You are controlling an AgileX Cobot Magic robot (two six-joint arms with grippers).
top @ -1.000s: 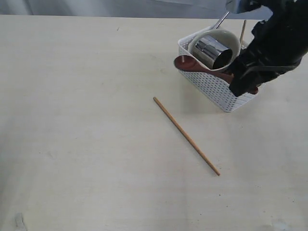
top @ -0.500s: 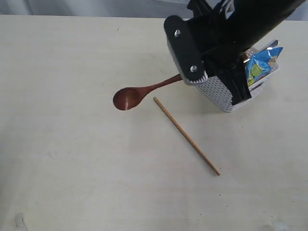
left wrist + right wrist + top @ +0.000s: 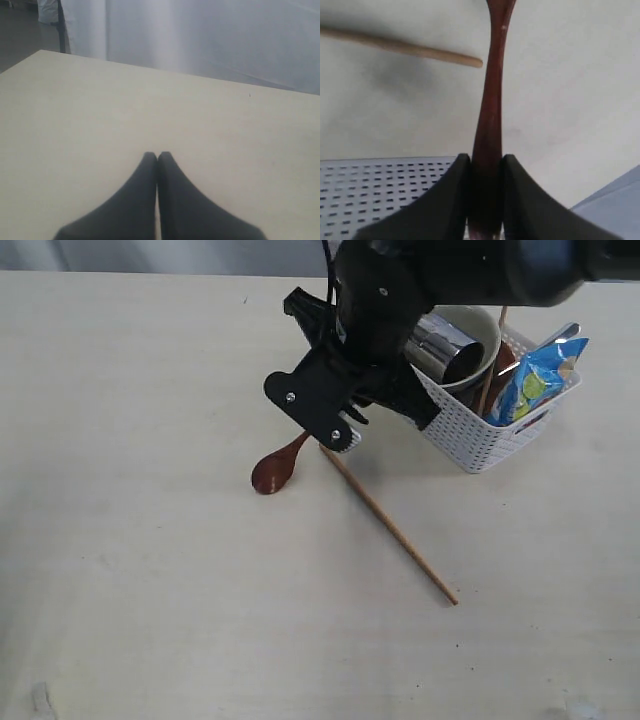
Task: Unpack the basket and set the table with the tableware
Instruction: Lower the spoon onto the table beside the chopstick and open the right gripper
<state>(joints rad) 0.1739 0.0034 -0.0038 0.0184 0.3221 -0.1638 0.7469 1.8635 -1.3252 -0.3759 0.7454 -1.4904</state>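
The right gripper [image 3: 486,160] has its jaws clamped on the handle end of the spoon [image 3: 272,472], so the bowl end points away and down toward the table [image 3: 150,570]. The spoon's bowl hangs low, just left of the far end of the chopstick [image 3: 390,525] lying diagonally on the table. Whether the spoon touches the surface cannot be told. Gripping it by the handle tip likely lets it be laid flat beside that chopstick as part of a place setting. The basket [image 3: 470,435] stands at the far right. It holds the bowl [image 3: 485,335] with the cup [image 3: 445,345] inside, a second chopstick [image 3: 492,365] standing upright, and a blue packet [image 3: 535,380]. The left gripper [image 3: 158,157], jaws pressed together and empty, hovers over bare table, apparently out of the way.
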